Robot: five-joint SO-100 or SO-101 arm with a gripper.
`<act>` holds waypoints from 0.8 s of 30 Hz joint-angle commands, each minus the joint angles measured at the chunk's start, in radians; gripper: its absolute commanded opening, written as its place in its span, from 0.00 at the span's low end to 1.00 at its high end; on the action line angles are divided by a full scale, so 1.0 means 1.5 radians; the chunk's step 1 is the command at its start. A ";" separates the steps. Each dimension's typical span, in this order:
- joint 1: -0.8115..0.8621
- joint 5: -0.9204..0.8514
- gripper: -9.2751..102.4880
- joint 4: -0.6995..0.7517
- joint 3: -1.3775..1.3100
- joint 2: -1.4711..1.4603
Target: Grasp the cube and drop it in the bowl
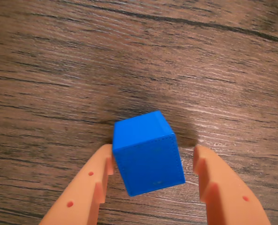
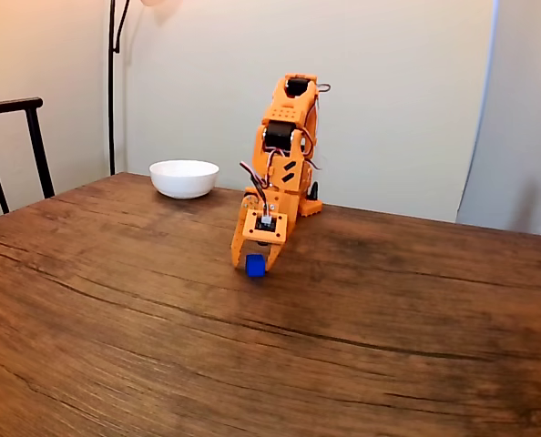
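- The orange gripper (image 1: 153,154) is spread a bit wider than the cube (image 1: 148,154), with one finger on each side of it, so it's straddling the block, not squeezing it.
- In the wrist view the left finger (image 1: 90,187) looks like it's touching or right up against the cube's left edge. The right finger (image 1: 218,183) sits apart from the cube, and you can see a strip of wood grain in that gap.
- The cube is bright blue with plain faces. It sits slightly turned between the fingers, so a corner edge points toward the camera.
- It appears to rest on the table (image 1: 139,56); there's a dark shadow just behind it on the wood.
- In the fixed view the gripper (image 2: 255,259) is pointed down at the tabletop, with the cube (image 2: 255,265) showing at its tip, about mid-table.
- The orange arm (image 2: 284,155) folds up and back from there, with loose wires along it. Its base sits farther back.
- The white bowl (image 2: 184,177) is well apart from the cube, off to the left in the fixed view, near the back edge of the table (image 2: 389,364).
- Beyond that: a dark chair (image 2: 11,146) at the far left, a thin black lamp pole (image 2: 112,86) against the pale wall, and a grey wall on the right.
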 commanded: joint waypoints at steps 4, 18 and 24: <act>0.003 -0.003 0.28 -0.007 -0.015 0.003; 0.003 -0.006 0.28 -0.007 -0.017 0.003; 0.002 -0.006 0.28 -0.007 -0.020 0.003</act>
